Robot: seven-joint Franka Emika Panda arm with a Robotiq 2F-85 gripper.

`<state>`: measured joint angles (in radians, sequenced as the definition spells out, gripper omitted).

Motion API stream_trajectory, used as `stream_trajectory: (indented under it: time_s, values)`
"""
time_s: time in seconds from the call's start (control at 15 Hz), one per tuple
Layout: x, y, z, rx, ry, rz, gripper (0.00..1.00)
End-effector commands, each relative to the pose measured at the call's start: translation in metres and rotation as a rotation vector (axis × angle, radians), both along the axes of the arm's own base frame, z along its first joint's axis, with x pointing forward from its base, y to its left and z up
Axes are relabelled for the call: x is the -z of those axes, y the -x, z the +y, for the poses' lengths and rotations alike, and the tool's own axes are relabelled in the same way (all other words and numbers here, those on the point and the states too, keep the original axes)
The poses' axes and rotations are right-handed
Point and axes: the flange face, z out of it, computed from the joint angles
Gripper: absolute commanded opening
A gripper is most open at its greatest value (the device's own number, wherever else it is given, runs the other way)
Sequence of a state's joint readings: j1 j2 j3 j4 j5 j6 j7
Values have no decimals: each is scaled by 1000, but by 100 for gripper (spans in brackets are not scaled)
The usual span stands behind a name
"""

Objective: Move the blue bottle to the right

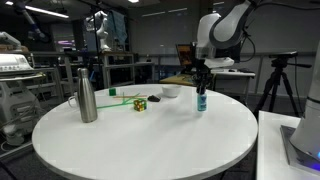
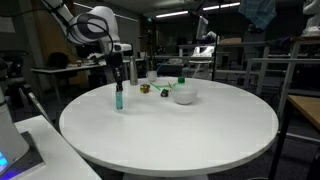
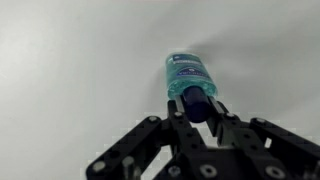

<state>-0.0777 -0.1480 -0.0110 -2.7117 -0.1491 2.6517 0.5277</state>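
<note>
The blue bottle [image 1: 201,101] is small, teal and translucent with a dark cap. It is held upright above the round white table [image 1: 150,140], toward its far side. It also shows in an exterior view [image 2: 119,98] and in the wrist view [image 3: 186,72]. My gripper [image 1: 201,85] comes straight down over it, and also shows in an exterior view [image 2: 119,80]. In the wrist view the two fingers [image 3: 197,108] press on either side of the dark cap. The bottle's base is a little above the table.
A tall steel flask [image 1: 87,92] stands at one side of the table. A small multicoloured cube [image 1: 140,103] and a white bowl [image 1: 170,91] sit near the far edge. The bowl [image 2: 184,95] lies beside the bottle. Lab equipment surrounds the table.
</note>
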Motion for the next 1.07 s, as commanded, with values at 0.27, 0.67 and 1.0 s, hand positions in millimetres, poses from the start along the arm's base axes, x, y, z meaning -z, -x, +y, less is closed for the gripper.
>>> stream_trajectory:
  time_s: [0.27,0.67,1.0]
  values:
    - [14,2,0,-27,-31,21,7]
    - [17,2,-1,-45,-38,28,7]
    - [20,2,-1,-46,-48,36,7]
